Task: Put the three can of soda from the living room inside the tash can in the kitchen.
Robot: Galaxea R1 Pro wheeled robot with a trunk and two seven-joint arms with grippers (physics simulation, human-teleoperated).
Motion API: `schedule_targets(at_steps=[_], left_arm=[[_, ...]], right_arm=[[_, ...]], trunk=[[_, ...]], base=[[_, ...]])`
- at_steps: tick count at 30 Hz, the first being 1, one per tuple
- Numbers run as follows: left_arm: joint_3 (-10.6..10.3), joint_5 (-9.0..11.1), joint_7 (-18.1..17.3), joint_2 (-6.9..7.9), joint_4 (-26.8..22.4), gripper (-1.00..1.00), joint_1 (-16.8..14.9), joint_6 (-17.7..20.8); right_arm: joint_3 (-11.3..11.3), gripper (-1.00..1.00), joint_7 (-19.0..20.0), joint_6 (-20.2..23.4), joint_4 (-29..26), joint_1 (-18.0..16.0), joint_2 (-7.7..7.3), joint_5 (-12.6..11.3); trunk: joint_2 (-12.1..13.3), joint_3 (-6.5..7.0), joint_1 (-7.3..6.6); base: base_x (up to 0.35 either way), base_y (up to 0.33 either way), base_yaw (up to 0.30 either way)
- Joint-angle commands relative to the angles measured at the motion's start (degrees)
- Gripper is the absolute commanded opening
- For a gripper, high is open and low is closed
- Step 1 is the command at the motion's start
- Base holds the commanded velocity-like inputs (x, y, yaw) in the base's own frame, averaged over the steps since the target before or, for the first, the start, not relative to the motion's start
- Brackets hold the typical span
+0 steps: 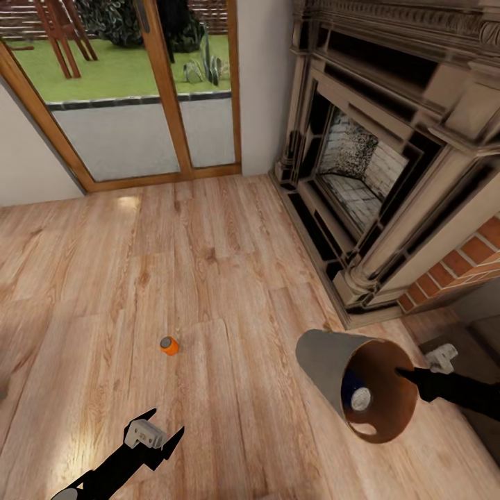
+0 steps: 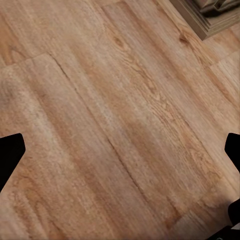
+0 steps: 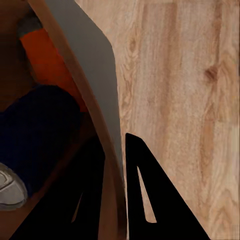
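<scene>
One orange can (image 1: 169, 345) is left on the floor (image 1: 229, 264), and the bin (image 1: 326, 368) is held up at its rim.

Head view: the can is seen standing upright, ahead of the left gripper (image 1: 154, 434) and well apart from it; that arm is nearer, held low, jaws wide open and empty. The right gripper (image 1: 406, 375) is closed on the tipped bin's rim, with a blue can (image 1: 354, 389) inside.
Left wrist view: bare floor is seen between the spread fingertips (image 2: 10, 152).
Right wrist view: the rim (image 3: 107, 150) is pinched between the fingers (image 3: 145, 200); another orange can (image 3: 47, 60) is seen inside too.
</scene>
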Motion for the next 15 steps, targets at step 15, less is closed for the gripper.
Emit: schedule_targets(at_steps=[15], left_arm=[[0.0,0.1,-0.19,0.05,-0.16,1.0,-0.02,0.49]], right_arm=[[8.3,-1.0,-1.64,12.59,1.87,-8.43,0.13,1.09]], trunk=[[0.0,0.0,-0.01]], base=[[0.184,0.0,0.0]])
